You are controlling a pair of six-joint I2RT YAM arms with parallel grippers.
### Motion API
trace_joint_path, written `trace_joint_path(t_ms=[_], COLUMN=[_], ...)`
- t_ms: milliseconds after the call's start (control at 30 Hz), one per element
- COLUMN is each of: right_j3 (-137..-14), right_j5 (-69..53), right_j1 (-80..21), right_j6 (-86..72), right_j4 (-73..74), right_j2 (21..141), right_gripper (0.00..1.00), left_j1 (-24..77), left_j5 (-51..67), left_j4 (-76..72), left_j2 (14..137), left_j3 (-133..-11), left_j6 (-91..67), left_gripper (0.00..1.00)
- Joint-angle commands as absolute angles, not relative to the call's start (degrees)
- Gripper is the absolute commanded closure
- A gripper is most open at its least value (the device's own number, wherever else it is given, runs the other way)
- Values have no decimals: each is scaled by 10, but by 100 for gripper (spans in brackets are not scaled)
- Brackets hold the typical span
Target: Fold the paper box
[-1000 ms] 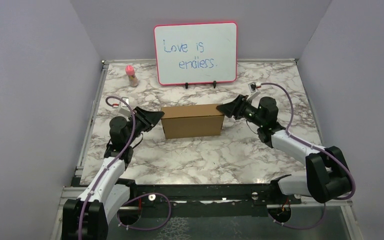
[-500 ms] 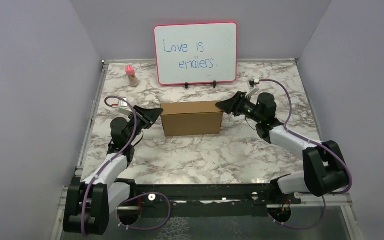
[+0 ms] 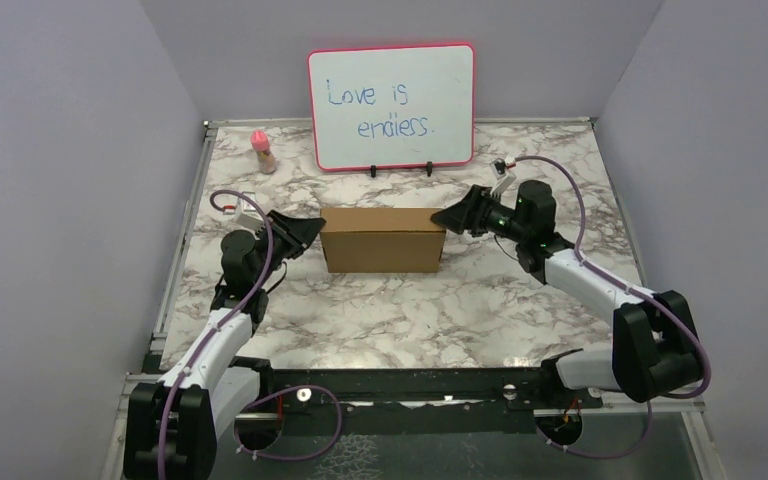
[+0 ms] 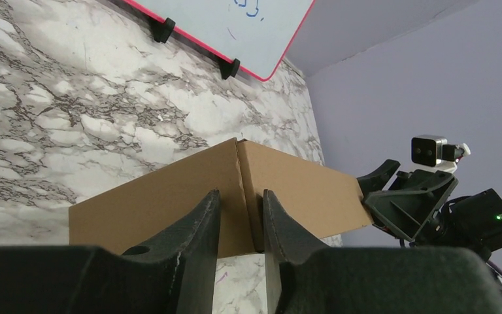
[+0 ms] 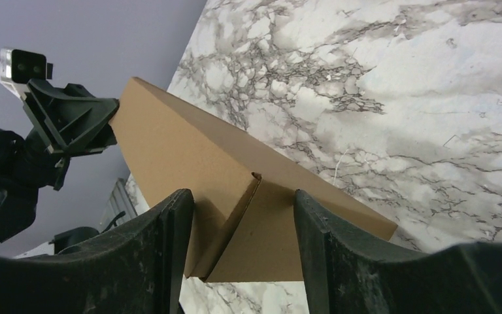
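**Overhead view.** The plain brown rectangular cardboard box (image 3: 383, 240) stands near the middle of the grey-veined white marble desk (image 3: 390, 310). It is in front of the red-framed whiteboard (image 3: 391, 107), with its long sides facing near and far. The left pincer (image 3: 315, 228) meets the box's left end, and the right pincer (image 3: 440, 216) meets its right end at the far upper corner. A small pink-capped bottle (image 3: 262, 150) stands upright at the far left of the desk, well apart from the box.

**Left wrist view.** The left fingers (image 4: 189, 235) stand a narrow gap apart. A vertical corner edge of the box shows in that gap. Whether the fingers pinch the cardboard cannot be told.

**Right wrist view.** The right fingers (image 5: 163, 261) are spread wide and frame the box's end. A folded flap edge forms a seam on that end, which the overhead view does not resolve.

**Hidden or unclear.**
- The box shows only closed outer faces in all views, so its interior is out of sight.
- The fingers cover the cardboard behind them.
- The bottle is too small for its contents to be made out.
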State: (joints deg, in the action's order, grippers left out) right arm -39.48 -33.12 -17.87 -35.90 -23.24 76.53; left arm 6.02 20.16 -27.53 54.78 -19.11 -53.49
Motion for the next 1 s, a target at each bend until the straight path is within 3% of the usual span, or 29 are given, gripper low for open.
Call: trace_joint_path(t_ms=[0, 333, 633, 867, 967], right_j3=[-387, -334, -283, -270, -287], right_j5=[-398, -466, -517, -497, -484], right_j1=[-172, -147, -113, -113, -112], right_j6=[-360, -392, -399, -373, -356], right_j4=[-205, -260, -330, -285, -235], right_j2=[744, 725, 810, 832, 820], right_gripper=[37, 36, 61, 82, 86], left_j1=[58, 58, 58, 56, 44], left_j5=[173, 186, 206, 242, 277], left_j4=[-54, -55, -66, -82, -107], left_j2=[575, 573, 573, 567, 570], left_j3=[-152, -160, -157, -178, -185], left_j6=[-484, -486, -491, -496, -511], left_gripper=[100, 100, 100, 90, 83])
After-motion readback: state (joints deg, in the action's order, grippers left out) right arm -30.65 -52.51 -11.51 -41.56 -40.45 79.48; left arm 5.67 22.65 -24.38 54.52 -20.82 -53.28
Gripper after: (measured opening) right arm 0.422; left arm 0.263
